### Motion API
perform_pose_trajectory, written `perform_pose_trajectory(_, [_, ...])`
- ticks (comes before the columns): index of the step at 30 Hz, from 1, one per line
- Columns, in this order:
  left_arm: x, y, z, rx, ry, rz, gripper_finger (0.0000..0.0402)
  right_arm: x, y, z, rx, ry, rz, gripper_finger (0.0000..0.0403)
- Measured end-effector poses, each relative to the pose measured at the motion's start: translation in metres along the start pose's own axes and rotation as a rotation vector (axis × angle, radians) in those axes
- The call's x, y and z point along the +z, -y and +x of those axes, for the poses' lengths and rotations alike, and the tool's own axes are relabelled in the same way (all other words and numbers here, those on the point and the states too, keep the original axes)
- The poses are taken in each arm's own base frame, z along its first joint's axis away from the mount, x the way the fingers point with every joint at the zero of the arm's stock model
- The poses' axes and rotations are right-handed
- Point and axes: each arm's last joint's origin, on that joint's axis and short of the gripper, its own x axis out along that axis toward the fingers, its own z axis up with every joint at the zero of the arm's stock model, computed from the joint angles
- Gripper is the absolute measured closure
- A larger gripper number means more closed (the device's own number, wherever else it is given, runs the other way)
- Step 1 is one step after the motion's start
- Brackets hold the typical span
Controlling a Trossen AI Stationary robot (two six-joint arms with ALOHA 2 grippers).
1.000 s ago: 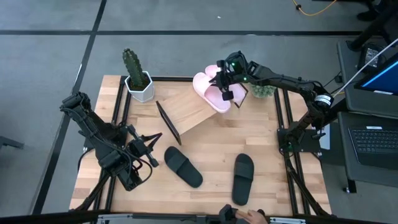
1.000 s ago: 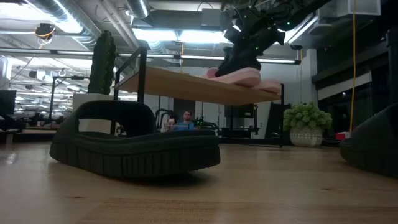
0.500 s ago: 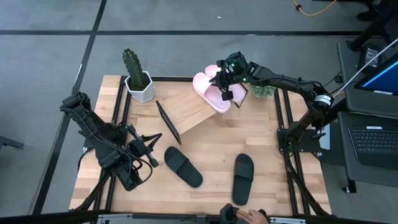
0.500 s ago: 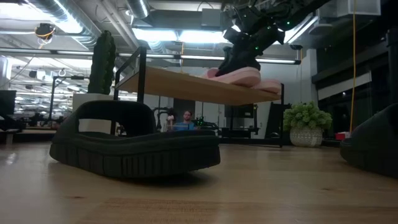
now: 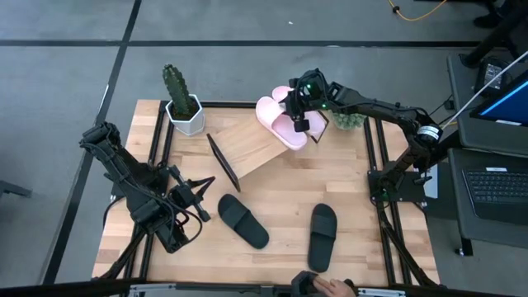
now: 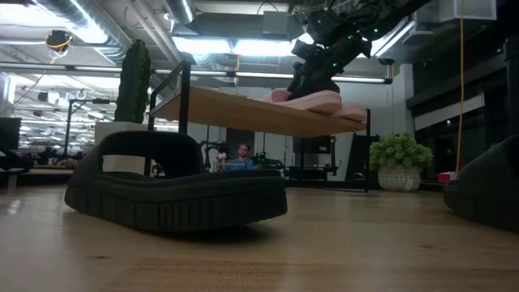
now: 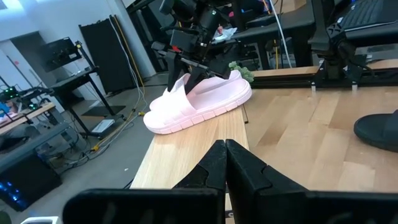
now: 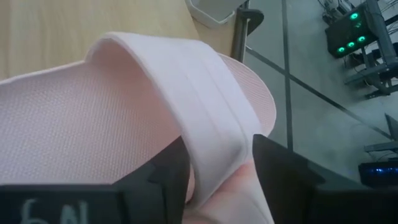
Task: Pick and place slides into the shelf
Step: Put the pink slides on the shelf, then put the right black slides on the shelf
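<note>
Two pale pink slides [image 5: 276,120] lie side by side on the slanted light-wood shelf [image 5: 247,150] at the table's far right. My right gripper [image 8: 219,152] stands open over them, pointing down, with one slide's top strap [image 8: 186,81] between its fingers. Two black slides [image 5: 243,221] [image 5: 322,237] lie sole-down on the tabletop near the front. My left gripper [image 7: 225,158] is shut and empty above the table's left side [image 5: 196,205], facing the shelf. My right gripper has one finger [image 8: 155,174] over the footbed under the strap and the other finger [image 8: 283,177] outside it. The strap's edge [image 8: 221,134] fills the gap; I cannot tell whether the fingers touch it. The slide rests sole-down on the shelf.
A cactus in a white pot [image 5: 183,103] stands at the far left corner, and a small green plant [image 5: 348,121] stands beside the shelf's right end. A black frame [image 5: 223,163] leans at the shelf's left edge. A person's hand [image 5: 330,287] shows at the near edge.
</note>
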Motion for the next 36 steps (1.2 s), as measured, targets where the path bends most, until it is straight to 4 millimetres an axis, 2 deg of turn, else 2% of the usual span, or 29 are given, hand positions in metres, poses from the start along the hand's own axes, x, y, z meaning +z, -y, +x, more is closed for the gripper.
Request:
perform_pose_trajectory(8, [0.000,0.000,0.000,-0.002,-0.006,0.003,0.0400,0.011,-0.005,-0.003,-0.026,-0.006,-0.022,0.0213])
perform_pose_trajectory(23, [0.000,0.000,0.000,-0.002,-0.007,0.008,0.0400,0.024,-0.010,-0.040,-0.033,-0.007,0.133,0.0212])
perform_pose_trajectory(36, [0.000,0.000,0.000,-0.002,-0.007,0.008,0.0400,0.046,-0.024,-0.044,-0.008,0.053,0.097,0.0214])
